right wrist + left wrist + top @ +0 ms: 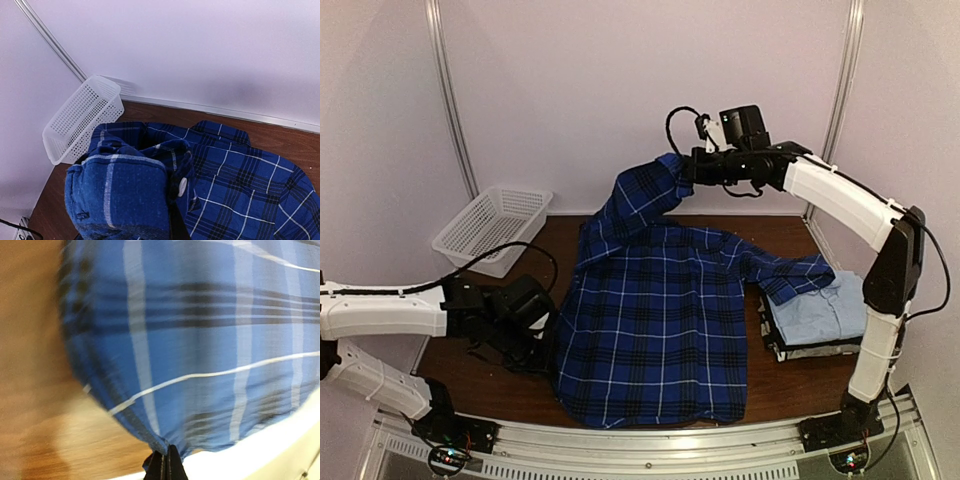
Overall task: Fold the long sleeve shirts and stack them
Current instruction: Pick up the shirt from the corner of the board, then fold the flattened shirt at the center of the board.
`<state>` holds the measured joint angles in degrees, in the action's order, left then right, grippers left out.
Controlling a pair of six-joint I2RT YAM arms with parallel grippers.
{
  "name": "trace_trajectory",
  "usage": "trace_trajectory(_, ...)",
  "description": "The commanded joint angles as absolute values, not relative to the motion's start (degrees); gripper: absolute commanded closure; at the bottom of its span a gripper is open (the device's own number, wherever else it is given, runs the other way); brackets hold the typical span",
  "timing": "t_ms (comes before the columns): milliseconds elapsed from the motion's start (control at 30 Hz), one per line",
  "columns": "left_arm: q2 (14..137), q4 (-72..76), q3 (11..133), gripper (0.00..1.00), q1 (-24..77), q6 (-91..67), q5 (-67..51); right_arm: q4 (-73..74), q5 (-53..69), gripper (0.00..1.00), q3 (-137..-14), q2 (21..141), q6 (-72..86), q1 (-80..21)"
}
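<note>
My left gripper (162, 462) clamps the plaid shirt (660, 320) hem between its fingers; my right gripper (688, 172) clamps the raised cuff (117, 195).

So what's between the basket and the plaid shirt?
Between basket and plaid shirt: bare table and a loop of black cable, seen in the top view.

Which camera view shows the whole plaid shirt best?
The top view: the plaid shirt lies spread out, one sleeve lifted. The left wrist view gives only a blurred stretch; the right wrist view, the bunched sleeve and the upper part.
</note>
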<state>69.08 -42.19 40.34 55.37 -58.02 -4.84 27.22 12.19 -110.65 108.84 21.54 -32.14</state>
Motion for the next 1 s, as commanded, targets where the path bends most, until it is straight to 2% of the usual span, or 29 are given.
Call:
trace_trajectory(0, 72.00, -41.47, 48.86, 1.00, 58.39, -51.04, -4.96, 30.10, 5.59, 1.00, -112.70, 103.80, 18.63, -31.35)
trace_trajectory(200, 78.89, -39.19, 55.09, 1.00, 61.00, -44.56, -8.98, 32.17, -1.08, 1.00, -106.28, 97.77, 16.93, -28.49)
trace_trajectory(533, 89.32, -37.50, 63.34, 1.00, 63.05, -36.98, -15.85, 30.29, -4.34, 1.00, -91.33, 86.89, 17.48, -24.44)
trace_trajectory(967, 97.23, -37.45, 65.13, 1.00, 65.03, -33.39, -20.54, 32.23, -4.23, 1.00, -88.46, 84.40, 17.81, -23.75)
